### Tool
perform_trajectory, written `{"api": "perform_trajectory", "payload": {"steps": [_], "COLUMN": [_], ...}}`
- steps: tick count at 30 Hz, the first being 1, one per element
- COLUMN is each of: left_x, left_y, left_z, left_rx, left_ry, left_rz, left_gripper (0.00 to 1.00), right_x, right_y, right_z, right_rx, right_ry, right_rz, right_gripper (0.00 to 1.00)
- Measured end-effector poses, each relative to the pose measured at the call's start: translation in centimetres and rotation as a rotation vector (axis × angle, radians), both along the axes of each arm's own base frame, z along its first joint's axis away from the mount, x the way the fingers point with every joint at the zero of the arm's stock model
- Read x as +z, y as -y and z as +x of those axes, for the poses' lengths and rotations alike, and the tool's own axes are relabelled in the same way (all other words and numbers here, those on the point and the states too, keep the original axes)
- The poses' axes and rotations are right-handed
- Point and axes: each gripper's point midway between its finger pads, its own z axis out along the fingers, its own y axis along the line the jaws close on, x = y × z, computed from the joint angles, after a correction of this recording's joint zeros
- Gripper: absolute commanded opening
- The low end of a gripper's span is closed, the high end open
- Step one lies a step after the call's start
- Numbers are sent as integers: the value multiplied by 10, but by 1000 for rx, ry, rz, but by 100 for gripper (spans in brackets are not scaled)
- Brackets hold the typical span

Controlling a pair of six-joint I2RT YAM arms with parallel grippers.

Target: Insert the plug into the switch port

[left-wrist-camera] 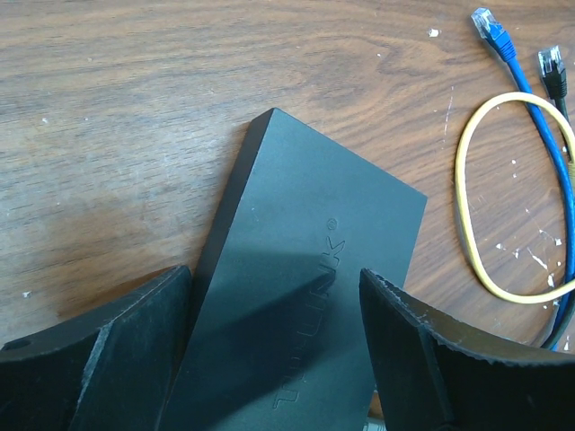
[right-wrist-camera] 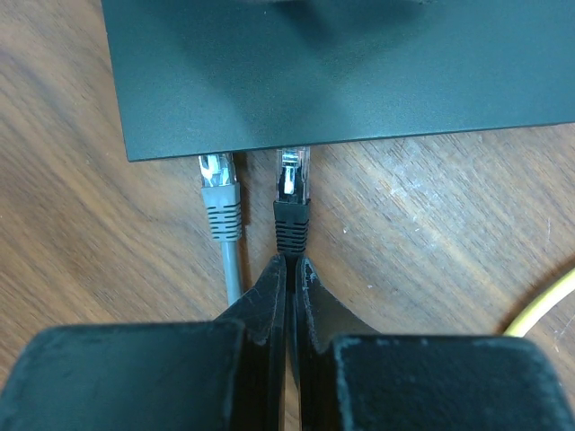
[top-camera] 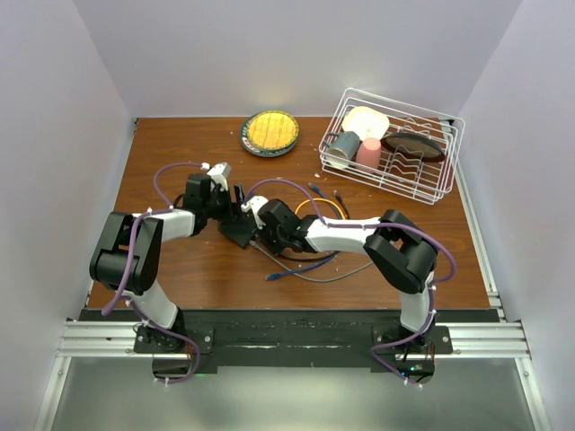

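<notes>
The flat black switch (left-wrist-camera: pixel 305 224) lies on the wooden table, its ports hidden under its long edge. My left gripper (left-wrist-camera: pixel 274 296) straddles one end of the box, a wide-set finger against each side. My right gripper (right-wrist-camera: pixel 292 260) is shut on a black cable just behind its black plug (right-wrist-camera: pixel 290 193). The plug's clear tip meets the switch (right-wrist-camera: pixel 341 72) at that edge. A grey plug (right-wrist-camera: pixel 218 193) sits at the same edge just to its left. In the top view both grippers meet at the switch (top-camera: pixel 237 232) in the middle of the table.
A yellow cable loop (left-wrist-camera: pixel 467 206), a blue-booted plug (left-wrist-camera: pixel 490 27) and another black plug (left-wrist-camera: pixel 550 67) lie beyond the switch. Loose cables (top-camera: pixel 305 265) trail toward the near edge. A round yellow-centred plate (top-camera: pixel 269 133) and a wire dish rack (top-camera: pixel 449 180) stand at the back.
</notes>
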Motion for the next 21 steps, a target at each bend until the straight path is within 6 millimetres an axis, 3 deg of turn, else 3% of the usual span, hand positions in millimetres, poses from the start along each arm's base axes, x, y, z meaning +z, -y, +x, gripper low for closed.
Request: {"api": "perform_trajectory", "payload": {"steps": [21], "left_x": [-4], "left_y": [-6], "left_z": [-2], "left_rx": [9], "left_ry": [27], "left_rz": [-14], "left_gripper": [62], "right_x": [1], "right_y": [-9], "right_z": [1], "right_rx": [11], "right_ry": [-23], "right_rz": [0], "right_gripper": [0]}}
